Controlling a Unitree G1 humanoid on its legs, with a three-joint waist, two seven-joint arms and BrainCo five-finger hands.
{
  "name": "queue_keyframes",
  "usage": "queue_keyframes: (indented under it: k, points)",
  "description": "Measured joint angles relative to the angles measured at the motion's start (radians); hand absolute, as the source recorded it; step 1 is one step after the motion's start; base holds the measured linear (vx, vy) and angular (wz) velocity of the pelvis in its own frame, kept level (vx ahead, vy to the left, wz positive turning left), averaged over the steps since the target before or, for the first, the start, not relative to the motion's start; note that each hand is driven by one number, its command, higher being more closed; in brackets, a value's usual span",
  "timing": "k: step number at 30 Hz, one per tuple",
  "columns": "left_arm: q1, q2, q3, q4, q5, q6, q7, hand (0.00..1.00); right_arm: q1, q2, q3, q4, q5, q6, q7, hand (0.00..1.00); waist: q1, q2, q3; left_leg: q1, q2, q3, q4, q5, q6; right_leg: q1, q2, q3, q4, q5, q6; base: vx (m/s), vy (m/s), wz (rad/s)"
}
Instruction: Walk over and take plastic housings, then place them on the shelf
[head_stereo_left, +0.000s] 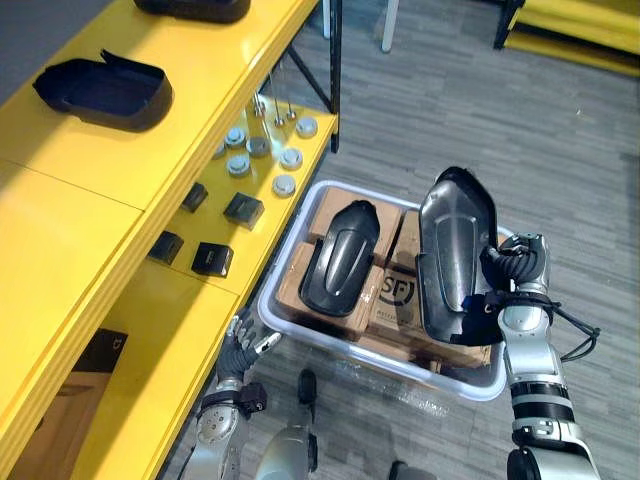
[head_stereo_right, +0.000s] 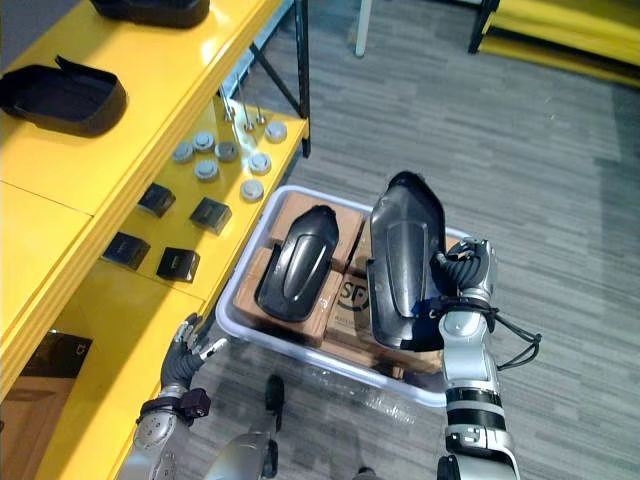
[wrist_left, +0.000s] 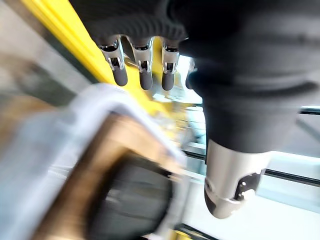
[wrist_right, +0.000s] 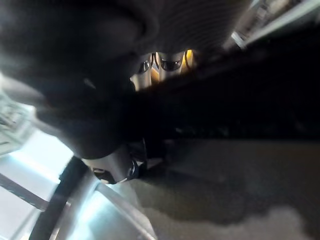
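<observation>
L hand (head_stereo_left: 238, 350) low by near corner of clear bin (head_stereo_left: 272, 312), fingers loose and spread, holding nothing. R hand (head_stereo_left: 508, 270) clamped on edge of black plastic housing (head_stereo_left: 455, 245), held upright over bin's R side. 2nd housing (head_stereo_left: 340, 258) lies flat on cardboard boxes (head_stereo_left: 385, 300) inside bin. Bin sits just beside yellow shelf (head_stereo_left: 160, 400). Lower tier: small black blocks (head_stereo_left: 212, 259), silver discs (head_stereo_left: 285, 185) farther along. Upper tier: 3rd housing (head_stereo_left: 105, 92), open side up; 4th housing (head_stereo_left: 195, 8) at far end, cut off by frame.
</observation>
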Motion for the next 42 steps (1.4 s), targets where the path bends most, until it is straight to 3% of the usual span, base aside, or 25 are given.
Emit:
queue_keyframes:
  k: [3, 7, 10, 13, 14, 15, 18, 33, 34, 42]
  points:
    - [-0.043, -0.001, -0.064, -0.028, -0.016, 0.0, -0.003, 0.0, 0.013, -0.004, 0.002, -0.05, -0.039, -0.015, 0.001, 1.0, -0.013, 0.006, -0.039, 0.018, -0.001, -0.008, 0.0, 0.004, -0.001, 0.025, 0.004, -0.017, -0.006, 0.0, 0.0, -0.05, -0.056, 0.05]
    - [-0.141, 0.01, -0.234, 0.014, -0.248, 0.008, -0.047, 0.0, 0.018, -0.055, 0.051, -0.062, -0.061, -0.033, 0.0, 1.0, -0.011, 0.018, -0.081, 0.024, 0.014, -0.019, -0.006, -0.009, -0.013, 0.044, 0.019, -0.017, -0.024, 0.0, 0.0, -0.1, -0.055, 0.01]
    - [-0.229, 0.035, -0.336, 0.08, -0.427, 0.041, -0.082, 0.0, 0.017, -0.062, 0.128, -0.087, -0.089, -0.047, 0.0, 1.0, -0.012, 0.025, -0.107, 0.024, 0.022, -0.017, -0.006, -0.019, -0.027, 0.056, 0.027, -0.017, -0.066, 0.0, 0.0, -0.1, -0.058, -0.2]
    - [-0.285, 0.044, -0.389, 0.147, -0.546, 0.063, -0.088, 0.0, 0.02, -0.062, 0.184, -0.124, -0.128, -0.069, -0.003, 1.0, -0.014, 0.02, -0.121, 0.021, 0.024, 0.002, 0.0, -0.072, -0.093, 0.069, 0.021, -0.022, -0.119, 0.018, -0.015, -0.08, -0.049, -0.2]
    - [-0.304, 0.047, -0.404, 0.176, -0.569, 0.074, -0.088, 0.0, 0.023, -0.06, 0.195, -0.138, -0.142, -0.07, -0.004, 1.0, -0.012, -0.008, -0.133, -0.009, 0.0, 0.022, 0.092, -0.081, -0.039, 0.078, -0.006, -0.013, -0.164, 0.012, -0.007, 0.03, -0.007, -0.27]
    - [-0.318, 0.042, -0.427, 0.195, -0.593, 0.083, -0.087, 0.0, 0.027, -0.057, 0.201, -0.166, -0.157, -0.072, -0.007, 1.0, -0.012, 0.007, -0.147, -0.024, 0.002, 0.019, 0.143, -0.102, -0.038, 0.086, -0.002, -0.015, -0.186, 0.004, 0.006, 0.05, -0.016, -0.2]
    - [-0.339, 0.047, -0.47, 0.212, -0.643, 0.096, -0.087, 0.0, 0.049, -0.052, 0.227, -0.178, -0.161, -0.074, -0.022, 1.0, -0.044, 0.01, -0.153, 0.051, 0.004, 0.009, -0.009, -0.029, -0.032, 0.085, 0.006, -0.016, -0.168, 0.008, 0.008, 0.02, -0.017, 0.06]
    - [-0.443, 0.044, -0.557, 0.328, -0.686, 0.101, -0.025, 0.0, 0.106, 0.033, 0.436, -0.212, -0.164, -0.106, -0.041, 1.0, -0.033, 0.007, -0.207, 0.053, 0.033, 0.01, -0.009, -0.022, -0.038, 0.074, 0.03, 0.01, -0.168, 0.009, 0.006, -0.01, -0.006, -0.04]
    - [-0.444, 0.044, -0.56, 0.33, -0.687, 0.1, -0.019, 1.0, 0.11, 0.034, 0.436, -0.212, -0.163, -0.106, -0.043, 1.0, -0.033, 0.007, -0.207, 0.053, 0.034, 0.01, -0.009, -0.021, -0.039, 0.074, 0.031, 0.01, -0.169, 0.009, 0.006, 0.0, 0.0, 0.0]
    - [-0.454, 0.041, -0.588, 0.339, -0.701, 0.08, 0.065, 1.0, 0.124, 0.036, 0.473, -0.212, -0.151, -0.103, -0.096, 1.0, -0.033, 0.006, -0.219, 0.051, 0.045, 0.01, -0.009, -0.004, -0.049, 0.08, 0.043, 0.009, -0.186, 0.011, 0.002, 0.0, -0.005, -0.01]
